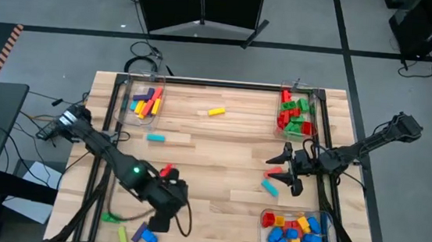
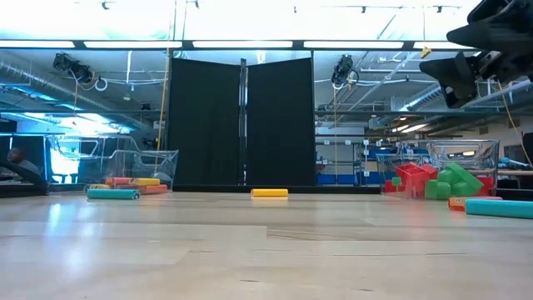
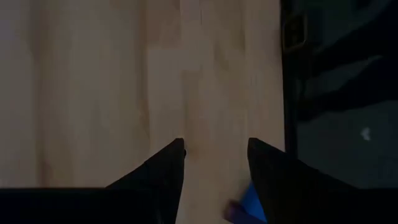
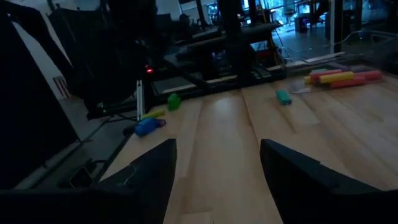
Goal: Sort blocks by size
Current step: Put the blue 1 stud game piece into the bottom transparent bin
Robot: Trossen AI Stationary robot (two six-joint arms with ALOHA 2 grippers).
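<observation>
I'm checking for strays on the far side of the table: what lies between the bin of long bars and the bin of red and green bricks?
In the high view, one yellow block on bare wood lies between the bar bin and the red-green bin.

Grey floor (image 1: 53,13), black screen (image 2: 241,125), ceiling strip lights (image 2: 241,43)

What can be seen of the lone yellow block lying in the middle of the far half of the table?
The yellow block is a short, smooth plastic-looking bar, plain yellow, with no studs visible. It lies flat on the bare wood of the table, slightly askew to the planks, between the two far bins and nearer the far edge. Nothing touches it; both grippers are far from it. In the low view it shows side-on, resting level.
</observation>
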